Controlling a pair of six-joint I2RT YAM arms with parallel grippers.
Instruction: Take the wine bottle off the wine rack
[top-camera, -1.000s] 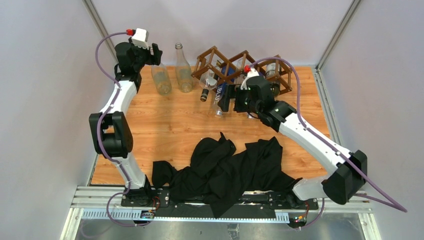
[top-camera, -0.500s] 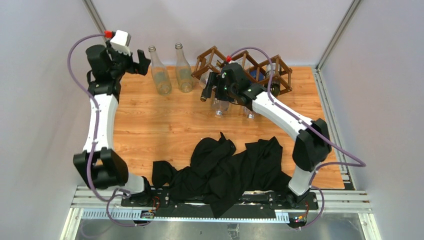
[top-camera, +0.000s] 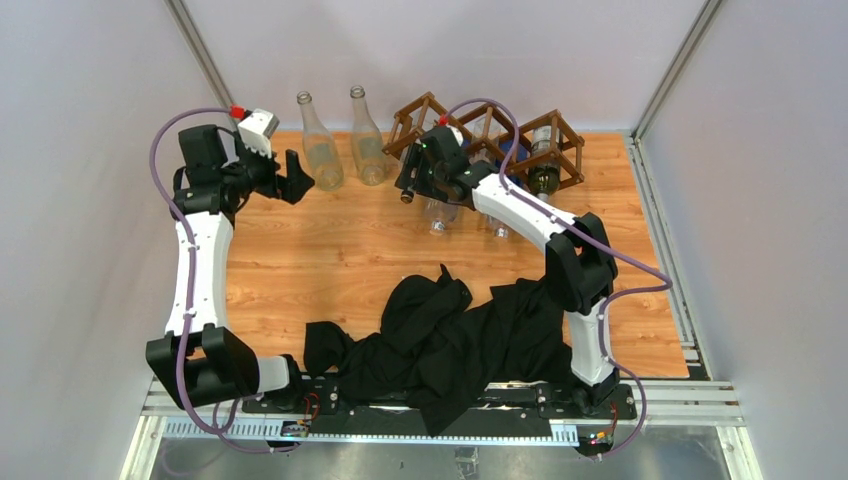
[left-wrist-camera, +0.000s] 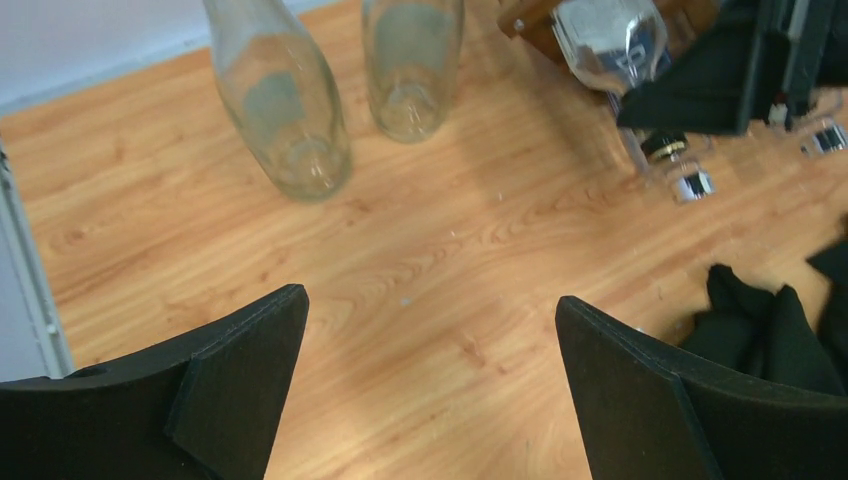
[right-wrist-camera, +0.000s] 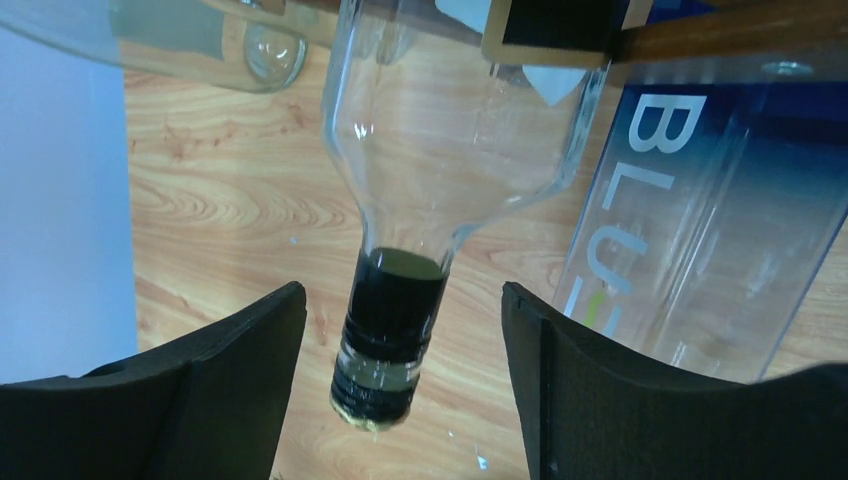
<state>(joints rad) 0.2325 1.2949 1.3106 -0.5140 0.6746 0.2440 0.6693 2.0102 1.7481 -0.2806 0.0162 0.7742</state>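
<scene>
The wine rack is a dark wooden lattice at the back of the table, and one of its sticks shows in the right wrist view. Bottles lie in its cells, necks toward me. The leftmost is a clear wine bottle with a dark capped neck. My right gripper is open, one finger on each side of that neck without touching it; from above it sits at the rack's left cell. My left gripper is open and empty above bare wood, left of the rack.
Two clear empty bottles stand left of the rack, just beyond my left gripper. A clear and blue bottle with white lettering lies beside the held-around neck. A dark bottle is in the right cell. Black cloth lies at the near edge.
My right arm has swung left along the rack, from the white-lettered bottle to the leftmost bottle's neck. My left arm has shifted and its gripper has come back toward me.
</scene>
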